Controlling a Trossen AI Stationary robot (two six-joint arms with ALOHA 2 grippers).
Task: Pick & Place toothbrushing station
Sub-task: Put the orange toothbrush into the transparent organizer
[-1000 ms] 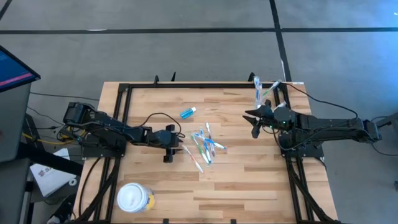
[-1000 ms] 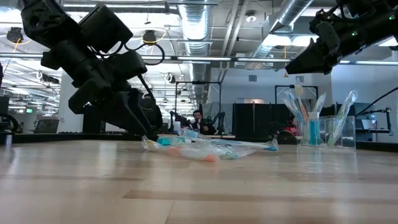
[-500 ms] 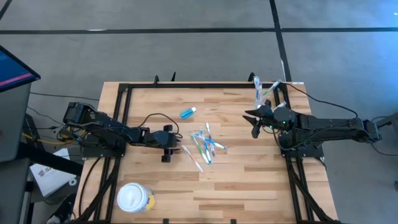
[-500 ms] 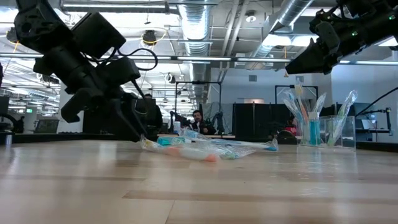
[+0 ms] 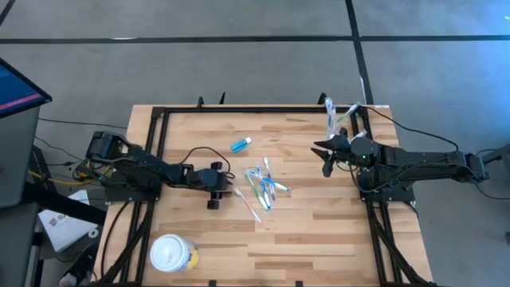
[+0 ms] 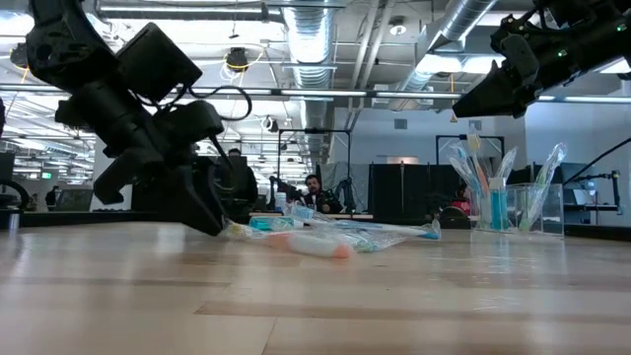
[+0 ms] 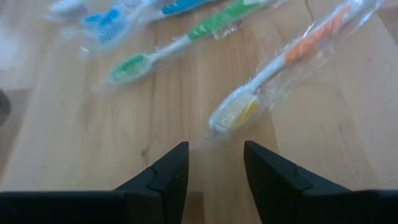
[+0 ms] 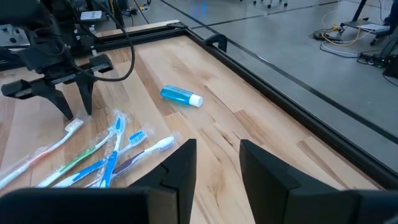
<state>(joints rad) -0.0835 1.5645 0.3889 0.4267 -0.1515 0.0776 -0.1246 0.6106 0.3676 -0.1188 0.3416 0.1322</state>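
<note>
We had a few brushes in the clear tumbler (image 5: pixel 332 118), upper right. Toothbrush pile (image 5: pixel 261 188) and blue tube (image 5: pixel 241 144) remained mid-tabletop. Left gripper (image 5: pixel 222 190) jaws were spread at the orange-handled toothbrush (image 7: pixel 281 61); right gripper (image 5: pixel 323 158) was spread, empty.

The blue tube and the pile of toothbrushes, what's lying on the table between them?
Nothing: in the high view only bare wood separates the blue tube from the toothbrushes. The right wrist view shows the same gap.
</note>
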